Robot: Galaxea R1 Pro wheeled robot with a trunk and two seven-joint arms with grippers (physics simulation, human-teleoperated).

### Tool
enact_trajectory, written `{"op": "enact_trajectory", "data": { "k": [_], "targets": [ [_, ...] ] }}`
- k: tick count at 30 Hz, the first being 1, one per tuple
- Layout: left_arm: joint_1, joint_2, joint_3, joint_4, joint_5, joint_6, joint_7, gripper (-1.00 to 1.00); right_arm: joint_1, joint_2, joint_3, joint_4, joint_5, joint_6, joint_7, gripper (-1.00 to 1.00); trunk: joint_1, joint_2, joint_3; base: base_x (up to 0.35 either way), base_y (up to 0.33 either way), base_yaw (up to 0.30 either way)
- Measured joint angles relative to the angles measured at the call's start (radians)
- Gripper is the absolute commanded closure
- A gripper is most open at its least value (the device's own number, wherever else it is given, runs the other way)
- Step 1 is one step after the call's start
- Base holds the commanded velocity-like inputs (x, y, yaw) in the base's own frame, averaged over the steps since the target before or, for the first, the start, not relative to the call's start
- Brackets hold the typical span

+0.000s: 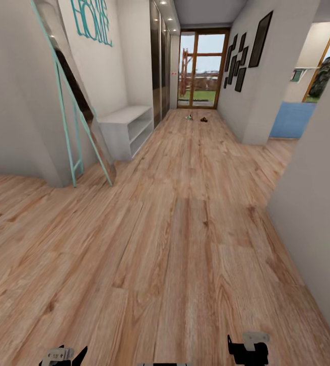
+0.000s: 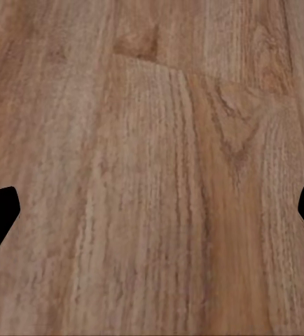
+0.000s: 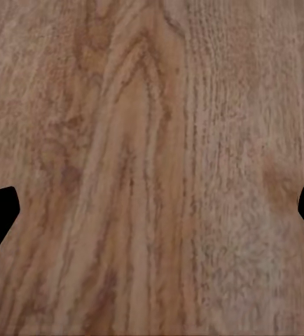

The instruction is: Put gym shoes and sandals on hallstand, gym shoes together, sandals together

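Far down the corridor floor [image 1: 185, 229] lie two small shapes near the glass door. One is pale with green, a gym shoe [image 1: 189, 117]; the other is dark brown, a sandal [image 1: 204, 120]. They are too small to tell whether each is a single shoe or a pair. The pale grey hallstand [image 1: 127, 127] stands against the left wall, its low top bare. My left gripper [image 1: 63, 356] and right gripper [image 1: 246, 349] peek in at the lower edge of the head view. Both wrist views look onto bare planks, with the left gripper [image 2: 152, 217] and right gripper [image 3: 152, 217] open and holding nothing.
A teal-framed leaning mirror [image 1: 76, 101] stands at the left wall corner before the hallstand. A wall corner [image 1: 312, 203] juts in on the right, with a side opening and blue panel [image 1: 292, 119] beyond. Mirrored wardrobe doors [image 1: 160, 66] follow the hallstand.
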Motion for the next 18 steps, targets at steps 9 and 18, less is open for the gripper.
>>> {"op": "enact_trajectory", "data": {
  "k": [9, 18],
  "targets": [
    [0.000, 0.000, 0.000, 0.000, -0.001, 0.000, 0.000, -1.00, 0.000, 0.000, 0.000, 0.000, 0.000, 0.000, 0.000, -1.00, 0.000, 0.000, 0.000, 0.338, 0.000, 0.000],
    [0.000, 0.000, 0.000, 0.000, 0.001, -0.001, 0.000, -1.00, 0.001, 0.001, -0.002, -0.002, -0.001, 0.000, -0.001, -1.00, 0.000, 0.000, 0.001, 0.338, 0.000, -0.088]
  ]
}}
